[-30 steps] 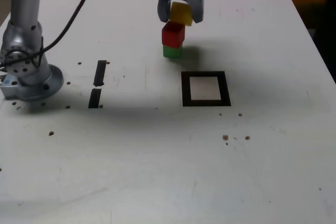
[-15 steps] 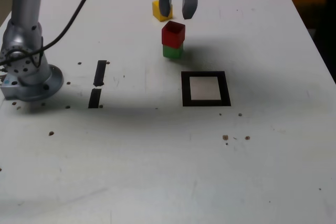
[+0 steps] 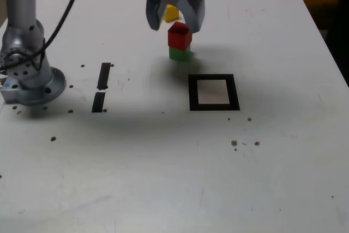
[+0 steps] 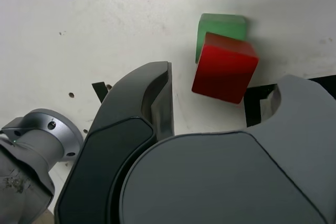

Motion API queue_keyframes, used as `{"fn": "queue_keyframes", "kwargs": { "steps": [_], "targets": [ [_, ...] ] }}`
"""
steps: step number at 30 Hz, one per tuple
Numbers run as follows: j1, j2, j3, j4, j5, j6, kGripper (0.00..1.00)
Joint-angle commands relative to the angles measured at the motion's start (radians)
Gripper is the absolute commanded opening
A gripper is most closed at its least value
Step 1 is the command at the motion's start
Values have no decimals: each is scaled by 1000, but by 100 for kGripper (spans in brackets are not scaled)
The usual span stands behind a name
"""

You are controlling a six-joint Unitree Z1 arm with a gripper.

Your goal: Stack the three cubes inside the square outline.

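Fingers [image 3: 174,25]: smooth grey, curved, spread wide
Red cube [image 3: 180,36]: matte, sharp-edged, on green cube [image 3: 179,53]
Surface [image 3: 136,162]: white, speckled

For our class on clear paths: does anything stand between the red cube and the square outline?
Nothing visible stands between the red cube, atop the green cube, and the square outline; only bare tabletop shows.
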Motion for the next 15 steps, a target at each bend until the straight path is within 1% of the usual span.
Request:
{"fn": "queue_keyframes", "kwargs": {
  "steps": [1,4,9,12,15],
  "targets": [
    [3,16,16,-22,7,2,91],
    [7,36,25,-71,19,3,92],
    [11,62,38,-108,31,4,90],
    [15,72,46,-112,42,5,85],
    [22,76,56,-108,49,6,75]
  ]
}}
